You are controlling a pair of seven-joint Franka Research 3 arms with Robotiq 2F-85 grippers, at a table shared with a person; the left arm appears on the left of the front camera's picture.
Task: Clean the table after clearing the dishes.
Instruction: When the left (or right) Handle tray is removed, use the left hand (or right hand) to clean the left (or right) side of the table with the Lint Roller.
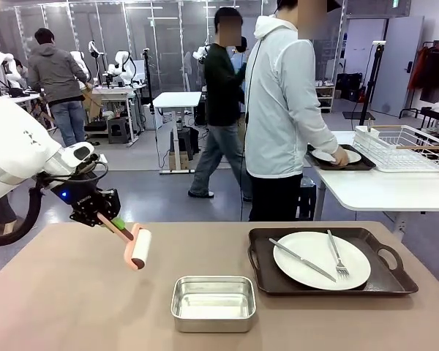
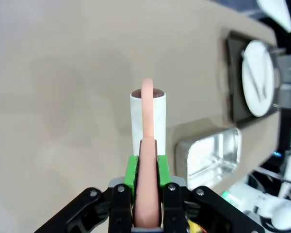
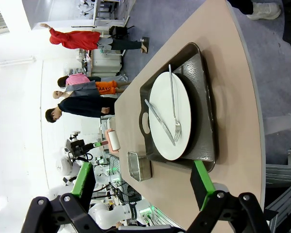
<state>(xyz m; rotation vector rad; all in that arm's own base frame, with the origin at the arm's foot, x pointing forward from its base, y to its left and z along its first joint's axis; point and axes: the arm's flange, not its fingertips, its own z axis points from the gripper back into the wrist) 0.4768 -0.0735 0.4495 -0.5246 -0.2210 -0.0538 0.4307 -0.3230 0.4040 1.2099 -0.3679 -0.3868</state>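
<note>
**A:** Where's the plate vs the left gripper?

**B:** Way off right on its tray, steel pan roughly between. The gripper's pinching a lint roller over bare table, near the far edge.

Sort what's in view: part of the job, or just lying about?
Job: table; near tray with plate, fork, knife; steel pan; lint roller in the left gripper; far tray at the person's hand.
Lying about: wire rack.
</note>
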